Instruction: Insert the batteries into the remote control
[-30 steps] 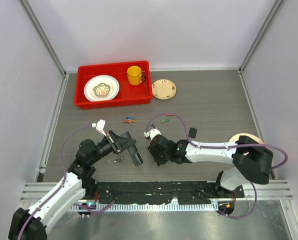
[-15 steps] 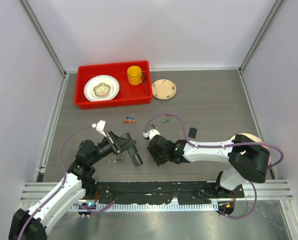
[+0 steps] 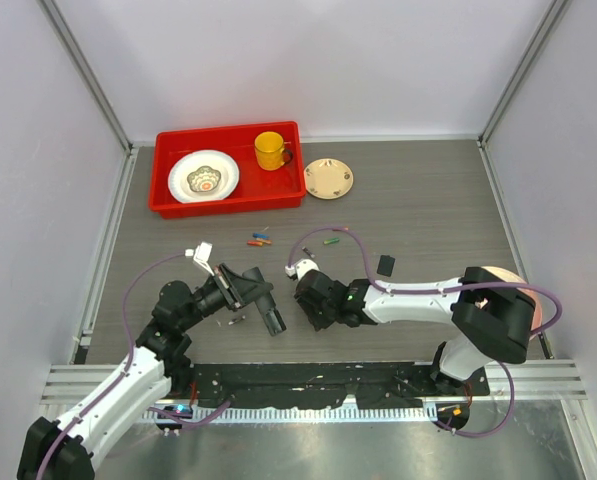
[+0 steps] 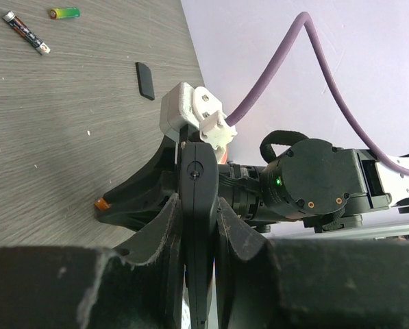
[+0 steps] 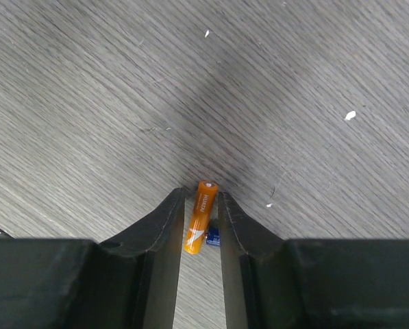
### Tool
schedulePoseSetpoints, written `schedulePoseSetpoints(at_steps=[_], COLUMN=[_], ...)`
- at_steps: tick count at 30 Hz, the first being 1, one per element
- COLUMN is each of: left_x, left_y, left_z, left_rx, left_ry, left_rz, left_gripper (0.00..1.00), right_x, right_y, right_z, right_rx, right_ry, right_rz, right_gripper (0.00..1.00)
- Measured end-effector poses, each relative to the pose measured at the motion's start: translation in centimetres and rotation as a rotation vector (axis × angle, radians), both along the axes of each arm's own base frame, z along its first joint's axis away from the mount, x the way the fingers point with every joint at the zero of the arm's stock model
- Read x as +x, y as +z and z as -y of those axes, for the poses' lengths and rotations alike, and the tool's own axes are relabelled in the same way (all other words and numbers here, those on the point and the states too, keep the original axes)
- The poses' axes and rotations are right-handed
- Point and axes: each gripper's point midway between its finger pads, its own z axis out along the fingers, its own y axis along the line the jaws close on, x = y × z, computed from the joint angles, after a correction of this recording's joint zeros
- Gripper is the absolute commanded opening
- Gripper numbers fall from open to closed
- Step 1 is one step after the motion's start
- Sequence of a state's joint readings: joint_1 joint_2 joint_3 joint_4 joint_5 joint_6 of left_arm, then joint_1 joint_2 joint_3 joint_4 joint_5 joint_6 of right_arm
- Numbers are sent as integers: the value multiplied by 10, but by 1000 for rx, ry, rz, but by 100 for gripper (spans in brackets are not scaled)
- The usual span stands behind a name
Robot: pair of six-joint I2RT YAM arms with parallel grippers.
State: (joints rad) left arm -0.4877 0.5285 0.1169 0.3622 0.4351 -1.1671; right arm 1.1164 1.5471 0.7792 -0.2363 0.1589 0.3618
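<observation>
The right gripper (image 5: 201,198), still closing, is about to pinch the orange battery (image 5: 199,221), likely light, stiff and slick, by its round sides between its jaws, while the left gripper (image 4: 197,205) clamps the rigid remote control (image 4: 199,274) edge-on.

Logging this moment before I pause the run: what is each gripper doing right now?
Left gripper: closed on the remote control.
Right gripper: closing on an orange battery.
</observation>
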Motion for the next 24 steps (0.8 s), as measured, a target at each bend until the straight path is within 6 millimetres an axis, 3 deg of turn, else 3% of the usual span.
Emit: schedulePoseSetpoints(at_steps=[4,7,9,16,17,20,24], left_x=[-1,-2,-2,0,4,12,28], left_y=[0,-2,-2,-3,-3,-7,-19], left_z=[0,0,0,0,1,5,13], left_rx=[-2,-2,-2,0,-3,-2,-1], left_ry=[-2,-3,-3,0,5,8,21], left_rz=[0,-2,-2,-4,0,-19,-87], left_gripper=[0,0,0,0,0,0,0], right_x=[2,3,4,10,16,21,25], right_y=[0,0,-1,6,32,75,152], right_z=[-2,-2,-3,0,-3,-5,-5], right_rx=[-4,-9,-12,-11,53,172,432], right_ry=[-2,-6,-7,-42,-67,-100,-138], right_rz=[2,7,8,37,82,147,259], right_gripper=[24,14,2,1,1,1,1])
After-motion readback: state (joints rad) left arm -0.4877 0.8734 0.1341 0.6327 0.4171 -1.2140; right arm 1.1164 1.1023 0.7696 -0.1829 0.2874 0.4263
